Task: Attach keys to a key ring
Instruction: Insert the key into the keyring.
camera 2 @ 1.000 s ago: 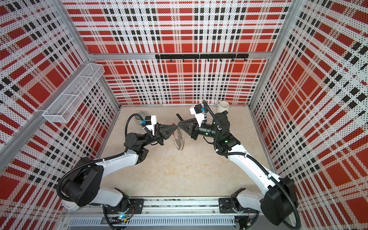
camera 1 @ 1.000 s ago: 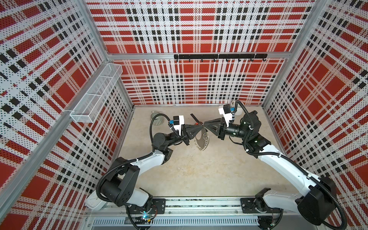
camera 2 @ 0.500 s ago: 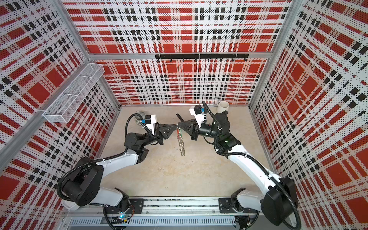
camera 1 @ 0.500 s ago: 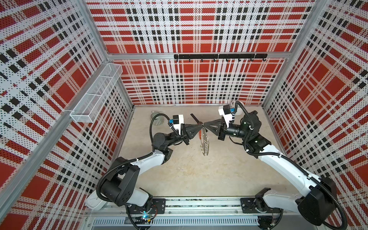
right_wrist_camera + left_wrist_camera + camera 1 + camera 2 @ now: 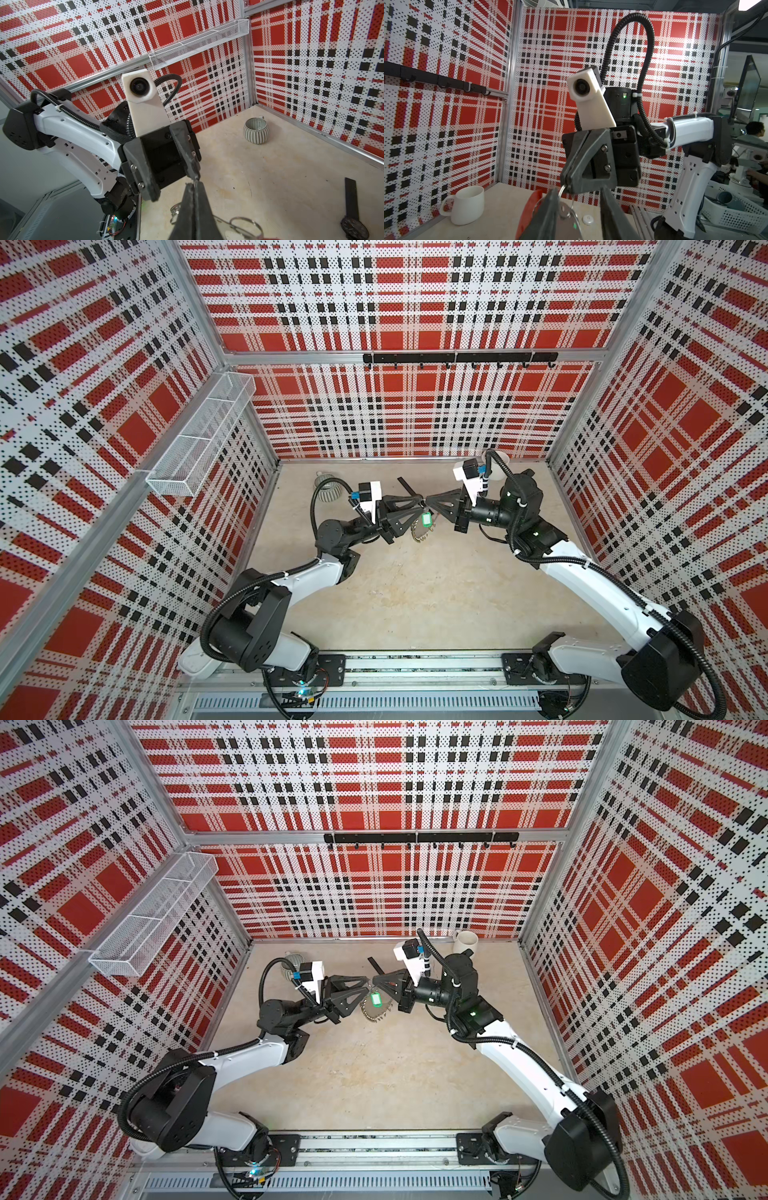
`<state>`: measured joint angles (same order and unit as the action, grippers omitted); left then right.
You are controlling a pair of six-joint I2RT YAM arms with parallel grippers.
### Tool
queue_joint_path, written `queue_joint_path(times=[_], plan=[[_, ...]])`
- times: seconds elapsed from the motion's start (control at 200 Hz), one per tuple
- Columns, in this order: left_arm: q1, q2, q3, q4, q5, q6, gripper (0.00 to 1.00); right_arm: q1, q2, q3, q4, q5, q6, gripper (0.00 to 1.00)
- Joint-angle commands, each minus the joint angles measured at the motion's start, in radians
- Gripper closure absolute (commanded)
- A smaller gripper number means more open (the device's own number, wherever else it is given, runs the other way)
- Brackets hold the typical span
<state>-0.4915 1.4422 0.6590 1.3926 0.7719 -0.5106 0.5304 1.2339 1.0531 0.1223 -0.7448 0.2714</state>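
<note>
The key ring (image 5: 420, 533) (image 5: 376, 1014), a grey oval plate fringed with small silver rings, hangs in the air between the two arms. My right gripper (image 5: 427, 502) (image 5: 194, 184) is shut on one of those small silver rings (image 5: 564, 188). The green key tag (image 5: 425, 519) (image 5: 376, 999) hangs against the plate. My left gripper (image 5: 419, 507) (image 5: 578, 193) stands open, tip to tip with the right one, with one finger beside the plate and its red arc (image 5: 530, 204). More silver rings (image 5: 245, 224) show under the right fingers.
A black wristwatch (image 5: 353, 218) lies on the floor behind the grippers. A striped cup (image 5: 328, 489) (image 5: 256, 131) stands at the back left and a white mug (image 5: 465, 941) (image 5: 467, 204) at the back right. A white button (image 5: 587, 219) lies on the floor. A wire basket (image 5: 203, 439) hangs on the left wall.
My left gripper has opened; it was shut at the ring before. The key ring has swung from edge-on to showing its face, with the green tag in sight. The right gripper has just shut; it was slightly open before.
</note>
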Motion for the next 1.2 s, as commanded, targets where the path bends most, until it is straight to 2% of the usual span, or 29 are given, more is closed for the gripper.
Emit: queue_joint_path(times=[0.0,0.125,0.205,0.626,0.707,0.882,1.027,1.127,1.193], plan=[[0.019,-0.075,-0.032,-0.068,0.025,0.177,0.64,0.006,-0.013,0.049,-0.074,0.022,-0.096,1.00],[0.012,-0.122,0.026,-0.373,0.068,0.381,0.67,0.007,-0.004,0.066,-0.109,0.004,-0.131,1.00],[0.013,-0.130,0.053,-0.469,0.071,0.428,0.68,0.007,-0.001,0.066,-0.108,-0.006,-0.134,1.00],[-0.007,-0.067,0.129,-0.476,0.096,0.399,0.71,0.012,-0.008,0.051,-0.097,-0.041,-0.124,1.00],[-0.015,-0.057,0.135,-0.477,0.099,0.397,0.76,0.012,-0.008,0.051,-0.102,-0.046,-0.124,1.00],[-0.021,-0.051,0.139,-0.477,0.111,0.392,1.00,0.012,-0.012,0.038,-0.085,-0.039,-0.113,1.00],[-0.021,-0.058,0.130,-0.477,0.105,0.398,1.00,0.012,-0.026,0.008,-0.052,0.029,-0.082,1.00],[-0.023,-0.060,0.126,-0.477,0.102,0.394,1.00,0.006,-0.052,-0.035,-0.021,0.123,-0.061,0.71],[-0.023,-0.060,0.124,-0.475,0.101,0.393,1.00,-0.005,-0.075,-0.080,0.027,0.150,-0.034,0.61]])
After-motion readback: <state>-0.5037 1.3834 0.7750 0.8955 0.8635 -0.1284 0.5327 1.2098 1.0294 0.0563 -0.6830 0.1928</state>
